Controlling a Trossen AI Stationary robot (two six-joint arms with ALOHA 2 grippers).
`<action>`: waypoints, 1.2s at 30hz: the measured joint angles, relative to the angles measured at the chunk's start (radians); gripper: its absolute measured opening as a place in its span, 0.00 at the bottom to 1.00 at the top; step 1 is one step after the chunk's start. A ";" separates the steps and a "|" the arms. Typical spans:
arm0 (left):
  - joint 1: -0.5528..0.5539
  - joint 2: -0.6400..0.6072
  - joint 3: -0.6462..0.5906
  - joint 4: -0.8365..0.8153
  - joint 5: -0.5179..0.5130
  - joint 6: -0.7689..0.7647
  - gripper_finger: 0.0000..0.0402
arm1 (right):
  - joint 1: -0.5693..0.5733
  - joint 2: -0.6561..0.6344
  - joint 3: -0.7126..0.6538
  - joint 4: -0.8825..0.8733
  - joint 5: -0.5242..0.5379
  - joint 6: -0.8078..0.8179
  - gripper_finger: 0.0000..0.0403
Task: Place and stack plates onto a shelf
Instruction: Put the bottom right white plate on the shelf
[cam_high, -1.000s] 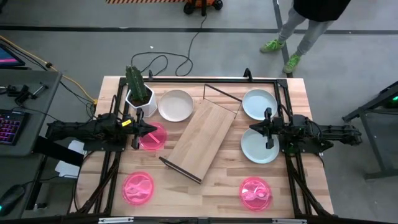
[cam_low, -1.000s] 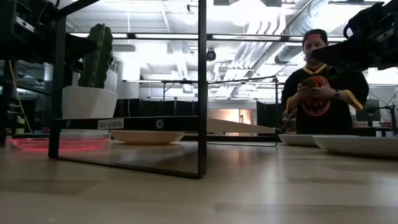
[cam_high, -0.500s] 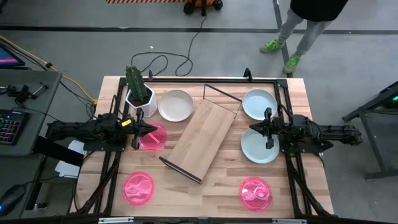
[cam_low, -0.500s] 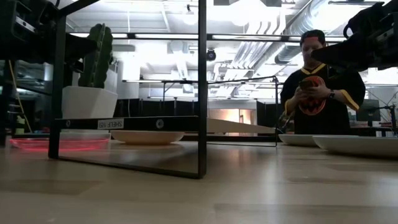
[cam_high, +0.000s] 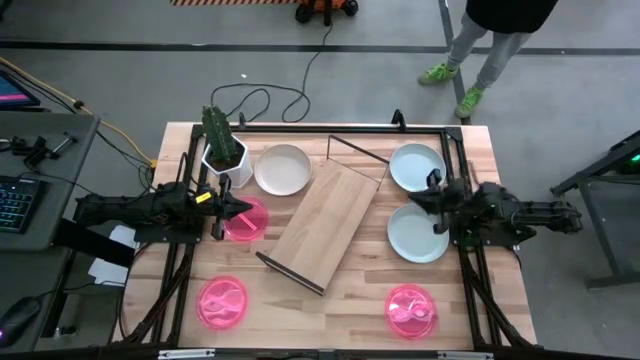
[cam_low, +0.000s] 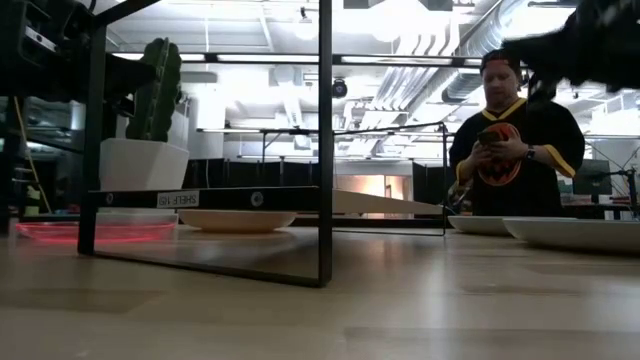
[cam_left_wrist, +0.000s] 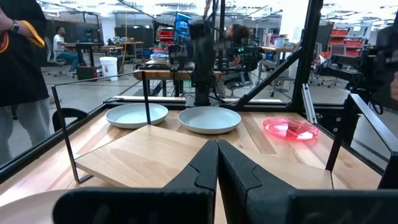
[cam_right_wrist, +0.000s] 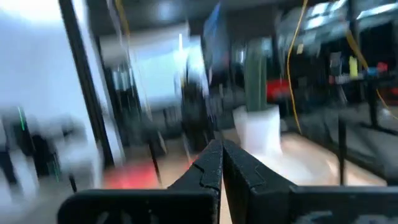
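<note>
Three white plates (cam_high: 283, 169) and three pink plates (cam_high: 246, 219) were counted around one shelf (cam_high: 325, 222), none held, both arms' jaws being pressed together.

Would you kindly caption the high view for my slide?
Six plates surround the empty shelf; left hand and right hand hover shut, holding nothing.

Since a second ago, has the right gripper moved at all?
Yes. In the high view the right gripper has swung toward the far white plate, with its tip nearer that plate's rim than before. Its jaws are shut.
</note>
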 joint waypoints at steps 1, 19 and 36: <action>0.000 0.000 0.000 0.000 0.000 0.000 0.00 | 0.000 0.001 0.000 0.066 0.020 0.029 0.00; 0.000 0.000 0.000 0.000 0.000 0.000 0.00 | -0.018 0.565 0.351 -0.165 0.276 0.011 0.00; 0.000 0.000 0.000 0.000 0.000 0.000 0.00 | 0.367 0.898 0.665 -0.912 -0.132 0.763 0.30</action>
